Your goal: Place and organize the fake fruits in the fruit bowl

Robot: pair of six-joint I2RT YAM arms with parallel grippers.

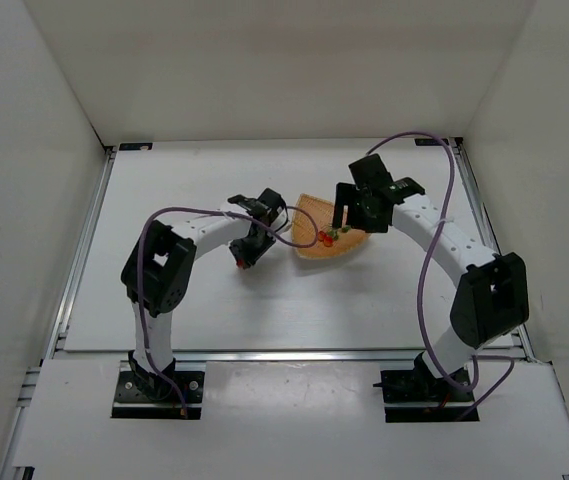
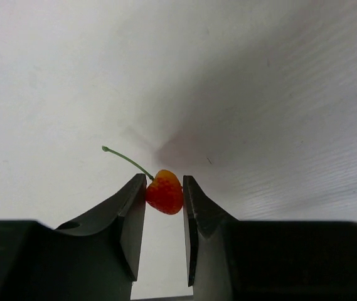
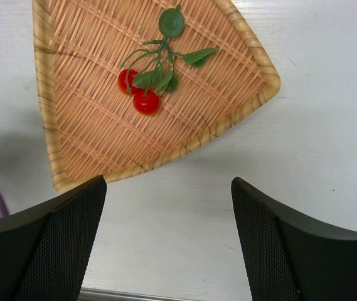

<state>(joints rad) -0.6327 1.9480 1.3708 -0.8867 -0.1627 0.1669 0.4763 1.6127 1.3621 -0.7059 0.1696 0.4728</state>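
Fake fruits, count: I see three red ones in all, one single and one pair.
Single fruit [image 2: 164, 192]: it sits between the fingers of my left claw [image 2: 164, 188]. It is red, shading to orange-yellow at the top. One thin green stem runs up and to the left.
Single fruit, place: it is over bare desk [image 1: 214, 310], outside the bowl and just off its left side in the top view. I cannot tell whether it rests on the desk or is lifted off it.
Pair of fruits [image 3: 139, 93]: two red balls lie inside the fruit bowl [image 3: 253, 100], joined on one green sprig with several leaves. They touch each other, near the bowl's middle.
Fruit bowl: there is one, woven orange-tan, rounded-triangle in outline with a lighter rim. It lies flat on the desk between my two claws.
Left claw, state: clenched on the single fruit, both fingers pressed against its sides.
Right claw [image 3: 169, 182], state: released, its two mesh-faced fingers spread wide with nothing between them. It hangs above the bowl's back right part.
Arms: two, both white with black joints, bent in toward the bowl.
Cables: two purple ones [image 1: 426, 270], one looping along each arm.
Surround: white walls [image 1: 264, 70] on three sides of the desk.
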